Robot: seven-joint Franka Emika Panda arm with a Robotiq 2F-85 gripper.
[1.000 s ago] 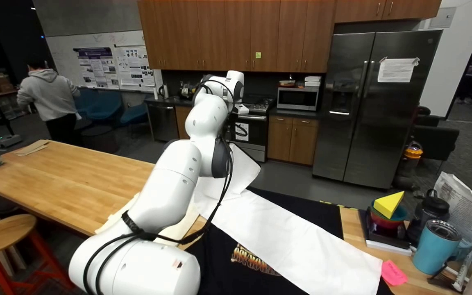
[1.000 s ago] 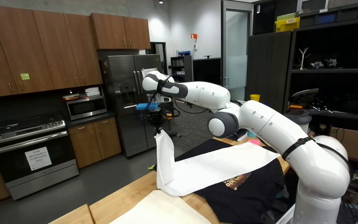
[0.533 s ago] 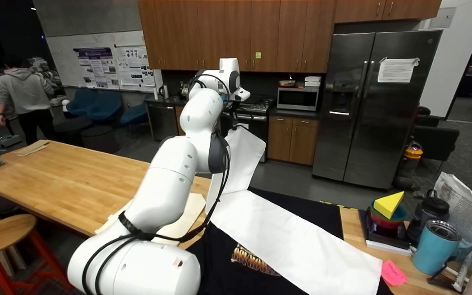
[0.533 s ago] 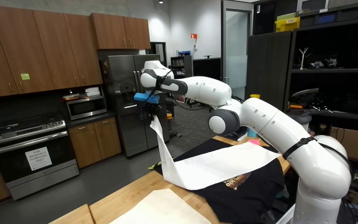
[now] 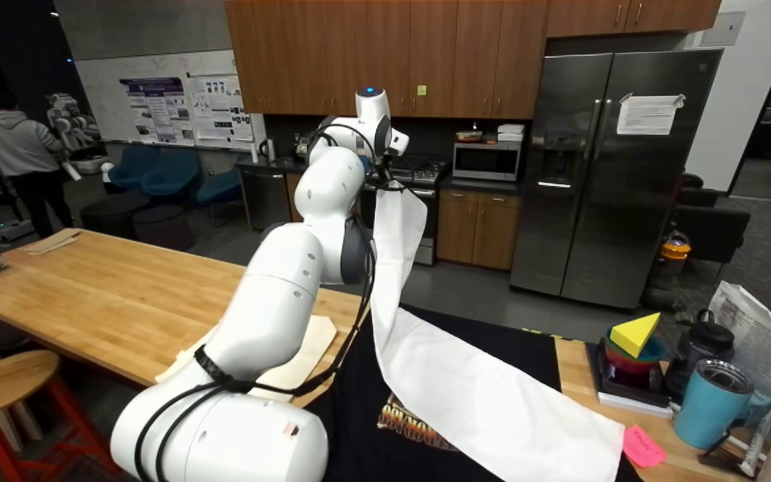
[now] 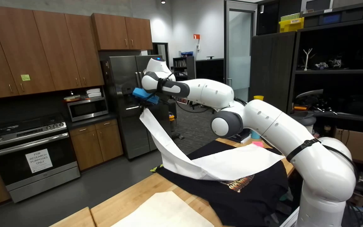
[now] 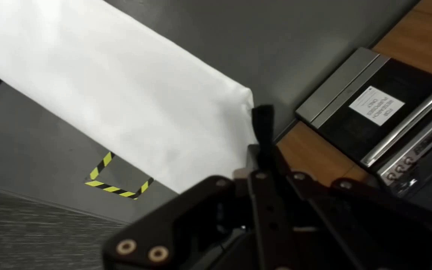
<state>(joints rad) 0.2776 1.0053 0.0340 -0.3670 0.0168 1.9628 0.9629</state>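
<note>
Far left, near nine o'clock from the printed graphic (image 6: 240, 183) on the black T-shirt (image 6: 219, 200), I see the oven range (image 6: 16, 164), with the dark refrigerator (image 6: 123, 132) at about ten. In front of that refrigerator, also toward ten, hangs the gripper (image 7: 263, 109), out past the edge of the wooden table (image 6: 134, 196); in the wrist view there is grey floor (image 7: 186, 22) beneath. Its fingers (image 7: 264, 125) are pressed together with no visible gap, pinching one end of the long white cloth (image 6: 169, 149). At eight o'clock a cream sheet (image 6: 165, 211) lies on the table, apart from the cloth. From the pinch the cloth slopes down toward five o'clock, turns beside the graphic, then runs between two and three o'clock over the shirt; whether the bend touches the shirt I can't tell. Its other end lies flat beside the pink sticky note (image 6: 258, 144), which sits at one o'clock. Farthest right, past three o'clock, stands the white Franka arm (image 6: 310, 176), arching over to the gripper.

As I judge it, the step in hand is holding one end of the cloth high while the other rests on the shirt. The next move, I'd say, calls for a secure pinch and an easy pace, since a tug could drag the laid end.
</note>
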